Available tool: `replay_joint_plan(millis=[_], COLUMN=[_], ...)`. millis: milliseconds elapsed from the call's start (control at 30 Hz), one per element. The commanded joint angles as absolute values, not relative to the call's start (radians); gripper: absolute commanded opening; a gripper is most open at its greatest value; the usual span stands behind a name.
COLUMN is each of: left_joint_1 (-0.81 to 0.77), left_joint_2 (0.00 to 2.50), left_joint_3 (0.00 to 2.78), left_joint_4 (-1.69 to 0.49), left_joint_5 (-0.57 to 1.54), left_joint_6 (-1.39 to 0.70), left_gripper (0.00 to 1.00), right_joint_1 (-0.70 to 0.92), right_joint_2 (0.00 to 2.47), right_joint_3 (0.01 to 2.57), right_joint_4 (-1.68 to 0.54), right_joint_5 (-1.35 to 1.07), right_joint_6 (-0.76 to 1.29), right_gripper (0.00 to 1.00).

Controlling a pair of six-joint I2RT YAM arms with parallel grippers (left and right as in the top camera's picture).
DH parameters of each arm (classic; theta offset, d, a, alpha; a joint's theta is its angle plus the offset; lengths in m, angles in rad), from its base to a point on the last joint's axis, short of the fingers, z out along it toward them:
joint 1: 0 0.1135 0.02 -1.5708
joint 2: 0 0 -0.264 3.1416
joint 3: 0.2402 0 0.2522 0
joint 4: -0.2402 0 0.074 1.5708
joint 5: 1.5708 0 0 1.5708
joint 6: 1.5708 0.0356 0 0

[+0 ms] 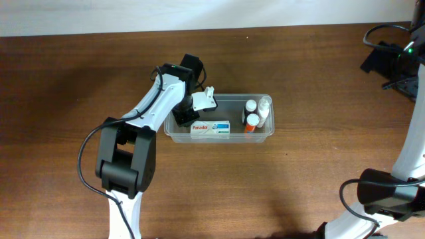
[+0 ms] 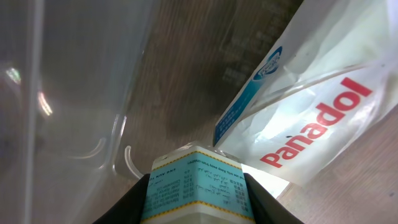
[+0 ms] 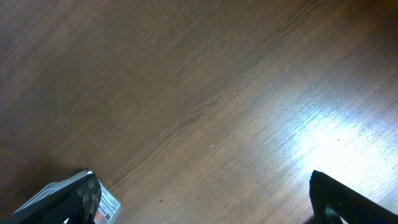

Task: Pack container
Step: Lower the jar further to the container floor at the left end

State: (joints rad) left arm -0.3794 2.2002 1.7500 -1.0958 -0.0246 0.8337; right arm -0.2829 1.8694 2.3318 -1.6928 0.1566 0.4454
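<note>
One small labelled bottle (image 2: 196, 186) is being clenched by the left gripper (image 2: 196, 208) at the left end of the container (image 1: 239, 96), mid-table, beside the Panadol box (image 1: 210, 129). The container is looking light, thin-walled and slick, so its rim is probably offering the surest hold. Far right, the right gripper (image 3: 205, 205) is hanging released over bare table (image 3: 199, 93).

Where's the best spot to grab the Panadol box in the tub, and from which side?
From above, most likely, with the jaws across the short width of the Panadol box, mid-length. It lies face-up and lengthwise along the near wall of the container, so sideways approaches are blocked and the wall-side finger has little room.
</note>
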Motion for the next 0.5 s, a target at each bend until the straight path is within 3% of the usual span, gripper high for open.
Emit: replay_joint_plan(millis=[0, 467], left_joint_1=[-0.377, -0.380], left_joint_2=[2.210, 2.210], left_joint_3=[1.739, 1.739], left_joint_4=[-1.076, -1.074], left_joint_5=[-0.050, -0.049], left_joint_6=[0.799, 0.775], left_gripper=[0.33, 0.32], right_joint_1=[-0.289, -0.289], right_joint_2=[1.873, 1.873], right_joint_3=[2.333, 2.333], right_joint_4=[-1.697, -1.697], right_joint_5=[0.162, 0.162], right_joint_6=[0.453, 0.453], right_gripper=[0.99, 0.98])
